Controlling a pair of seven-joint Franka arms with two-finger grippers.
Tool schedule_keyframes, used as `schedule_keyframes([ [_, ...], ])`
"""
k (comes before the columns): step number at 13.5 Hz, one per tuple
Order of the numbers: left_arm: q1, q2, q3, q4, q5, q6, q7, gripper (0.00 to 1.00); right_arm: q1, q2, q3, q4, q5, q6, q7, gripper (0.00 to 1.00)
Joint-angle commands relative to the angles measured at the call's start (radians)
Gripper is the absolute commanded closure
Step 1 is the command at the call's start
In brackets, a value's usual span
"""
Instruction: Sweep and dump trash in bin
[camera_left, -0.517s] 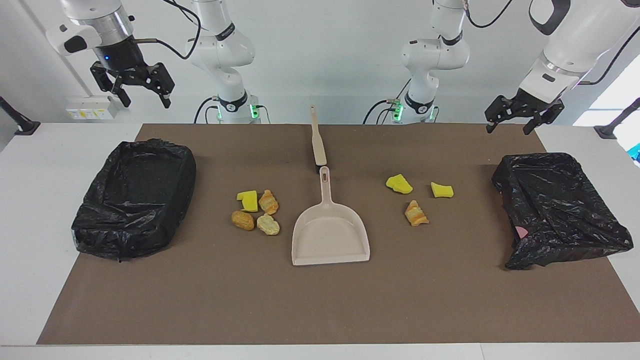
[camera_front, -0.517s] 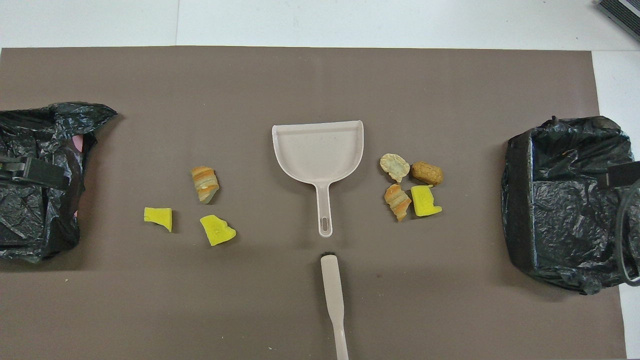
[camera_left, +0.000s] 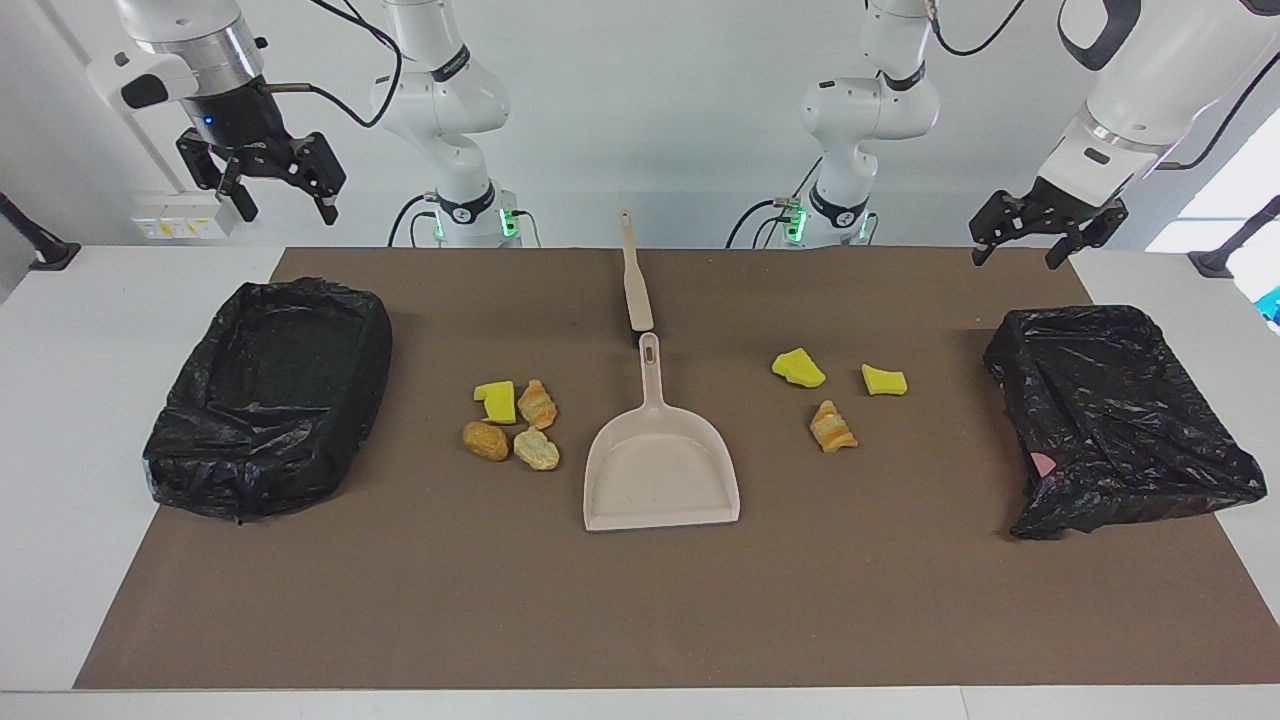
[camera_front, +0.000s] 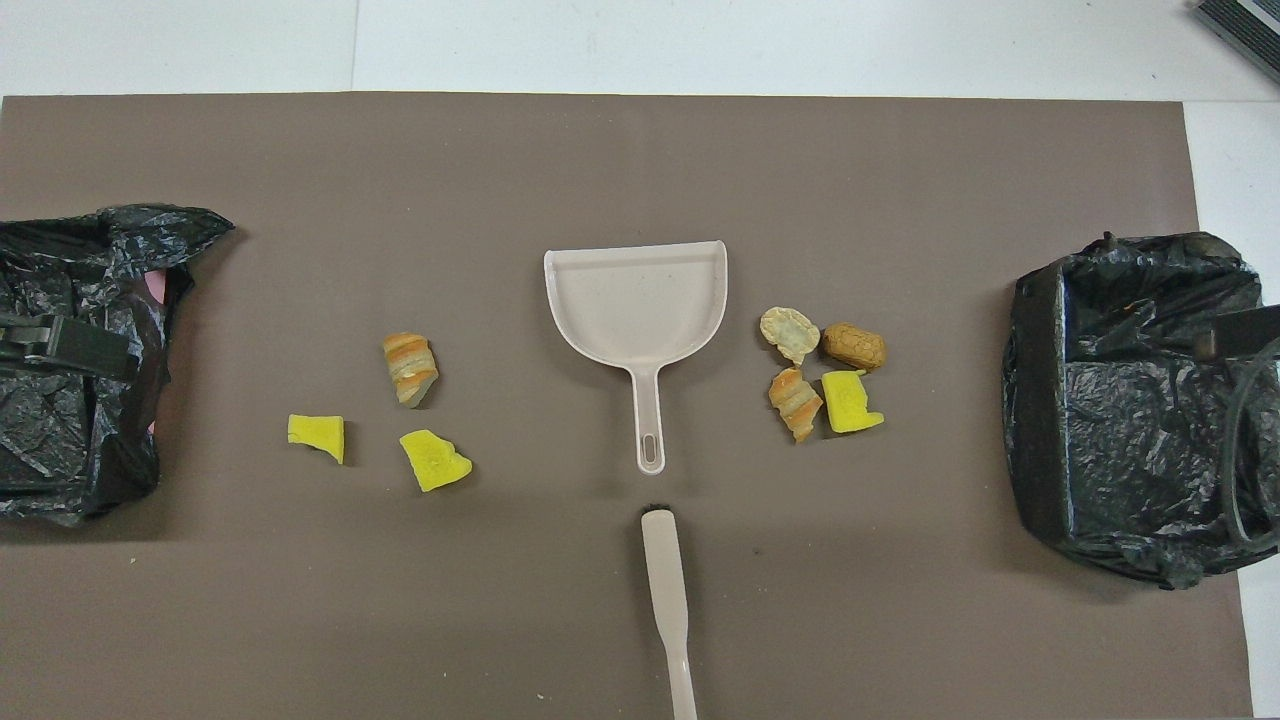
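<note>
So the trash lies in two loose clusters on the brown mat, either side of the dustpan, which looks like a layout meant to give each arm its own share to sweep. Toward the right arm's end sit four pieces close together: a bright yellow foam chunk (camera_left: 495, 401), a striped tan-orange croissant-like lump (camera_left: 537, 403), a round brown bread lump (camera_left: 486, 440) and a paler bread lump (camera_left: 537, 449). Toward the left arm's end three pieces lie more spread out: two yellow foam wedges (camera_left: 798, 368) (camera_left: 884, 380) and another striped croissant-like lump (camera_left: 832, 427).

Between the clusters rests the beige plastic dustpan (camera_left: 662, 475), flat on the mat, its mouth turned away from the robots and its handle pointing toward them, so it is probably easy to pick up from their end. In line with that handle, nearer to the robots, lies the beige brush handle (camera_left: 634, 275); its dark end is just short of the dustpan's handle, though I cannot tell whether they touch.

At each end of the table sits a bin lined with a black plastic bag (camera_left: 270, 395) (camera_left: 1115, 415), well apart from the trash.

Nothing is swept yet. The right gripper (camera_left: 268, 190) hangs in the air above the table edge at its own end, released and empty; the left gripper (camera_left: 1035, 240) hangs likewise over its end, jaws apart, grasping nothing.
</note>
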Motion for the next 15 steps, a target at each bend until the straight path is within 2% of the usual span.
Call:
schedule_keyframes([
  [1, 0.011, -0.002, -0.007, 0.002, 0.010, -0.019, 0.009, 0.00, -0.011, -0.002, 0.005, 0.003, 0.003, 0.000, 0.025, 0.00],
  [15, 0.003, -0.028, -0.008, -0.036, 0.007, -0.004, 0.017, 0.00, -0.011, -0.005, 0.005, 0.002, 0.001, -0.009, 0.023, 0.00],
])
